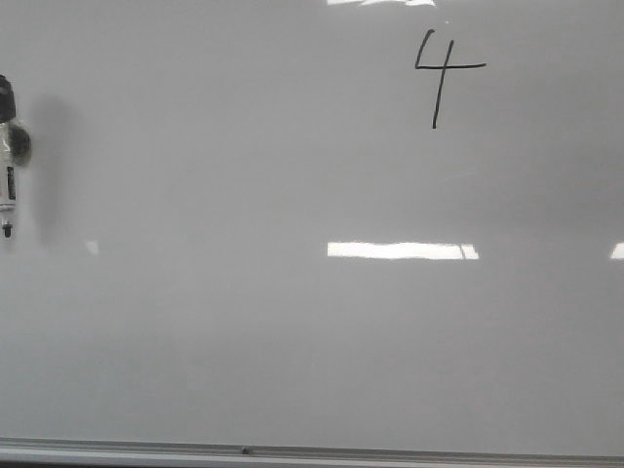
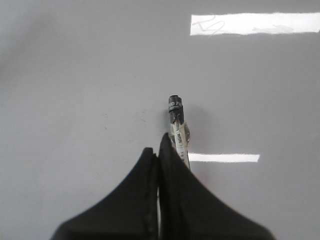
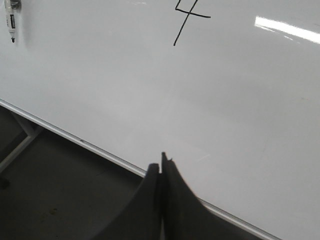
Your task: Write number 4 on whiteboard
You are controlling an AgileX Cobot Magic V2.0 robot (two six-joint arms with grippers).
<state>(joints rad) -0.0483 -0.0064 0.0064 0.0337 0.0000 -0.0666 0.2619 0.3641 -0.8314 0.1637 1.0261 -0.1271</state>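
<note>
The whiteboard point(image 1: 292, 341) fills the front view. A thin black number 4 point(image 1: 439, 73) is drawn at its upper right; it also shows in the right wrist view point(image 3: 186, 20). My left gripper point(image 2: 159, 147) is shut and empty, facing a white marker point(image 2: 178, 127) with a black end, which is stuck to the board past the fingertips. In the front view the marker point(image 1: 8, 175) hangs tip-down at the far left edge and casts a shadow beside it. My right gripper point(image 3: 161, 162) is shut and empty over the board's near frame edge.
A thin silver frame point(image 1: 292, 451) runs along the board's near edge, also seen in the right wrist view point(image 3: 75, 137). Beyond it lies a dark surface point(image 3: 60, 195) with a pale strut point(image 3: 20, 142). White glare streaks point(image 1: 402, 251) lie on the board.
</note>
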